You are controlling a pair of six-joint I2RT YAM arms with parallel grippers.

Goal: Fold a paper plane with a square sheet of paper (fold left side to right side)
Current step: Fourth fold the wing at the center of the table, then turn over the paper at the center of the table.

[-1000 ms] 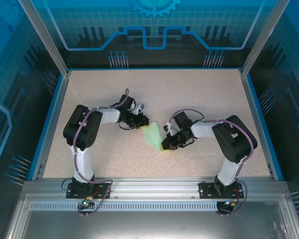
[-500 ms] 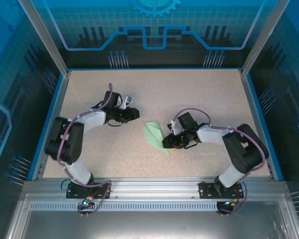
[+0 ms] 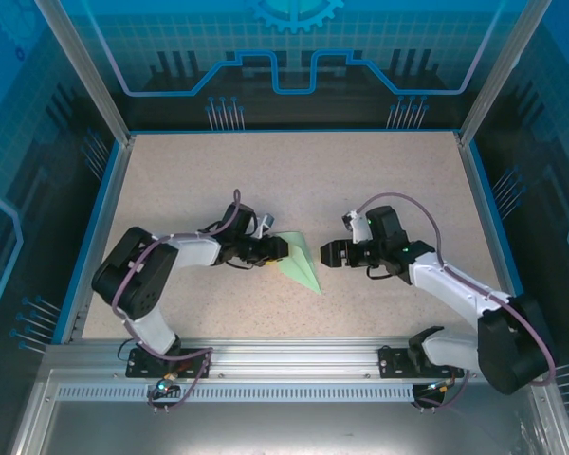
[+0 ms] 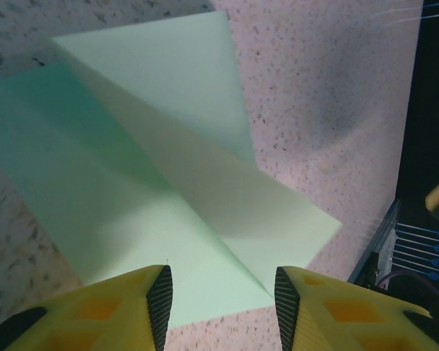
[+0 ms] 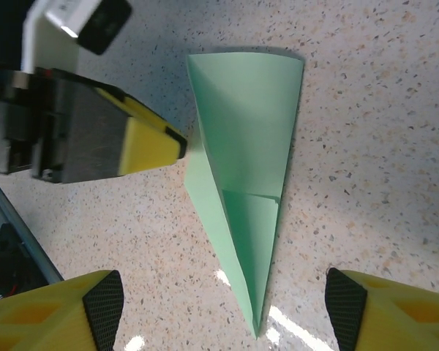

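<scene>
The paper plane lies flat in the middle of the speckled table. It is a thin green dart, and its point aims at the near edge. The left gripper sits at its left edge with fingers apart, not pinching it. The right gripper waits just beside its right side, with its fingers wide apart too.

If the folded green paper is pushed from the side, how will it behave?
The paper plane looks thin, so it is probably light and floppy. It lies almost flat on the table, so it would likely slide, not roll.
</scene>
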